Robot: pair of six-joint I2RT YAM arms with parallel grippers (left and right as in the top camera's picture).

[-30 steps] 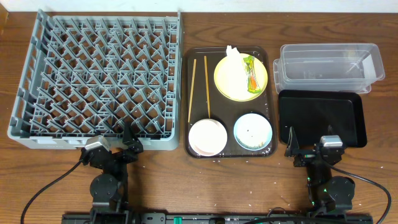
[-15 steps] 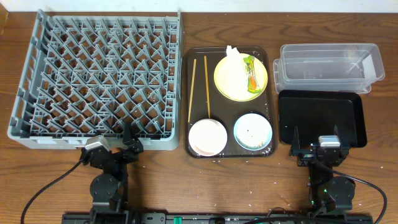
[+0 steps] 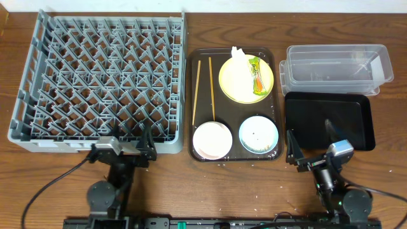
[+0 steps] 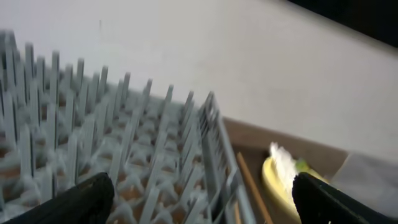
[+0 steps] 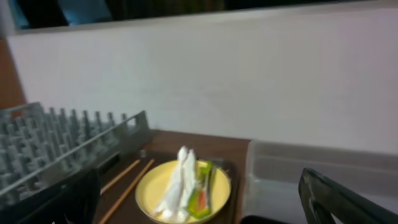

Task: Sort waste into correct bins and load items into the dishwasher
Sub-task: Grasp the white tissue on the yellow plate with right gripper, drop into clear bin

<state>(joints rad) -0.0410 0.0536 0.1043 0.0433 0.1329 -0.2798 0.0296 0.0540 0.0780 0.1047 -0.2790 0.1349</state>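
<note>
The grey dishwasher rack (image 3: 102,83) fills the left of the table and holds nothing. On a brown serving tray (image 3: 273,57) sit a yellow plate (image 3: 232,81) with a white napkin (image 3: 239,63) and a green-and-orange wrapper (image 3: 256,75), two chopsticks (image 3: 196,92), a white bowl (image 3: 212,140) and a light blue bowl (image 3: 259,133). The bins stand at the right: a clear tub (image 3: 334,69) and a black tray (image 3: 327,121). My left gripper (image 3: 130,145) is open at the rack's near edge. My right gripper (image 3: 310,143) is open at the black tray's near edge. The right wrist view shows the plate (image 5: 221,186), napkin (image 5: 177,183) and wrapper (image 5: 202,193) ahead.
The left wrist view looks over the rack's pegs (image 4: 124,143) toward a white wall, with the plate (image 4: 268,180) at the right. Bare brown table lies along the front, crossed by both arms' cables. The rack's high right wall runs beside the serving tray.
The left gripper has shifted right along the rack's near edge. The right gripper has tilted and swung left toward the serving tray. Both stayed open; no object moved.
</note>
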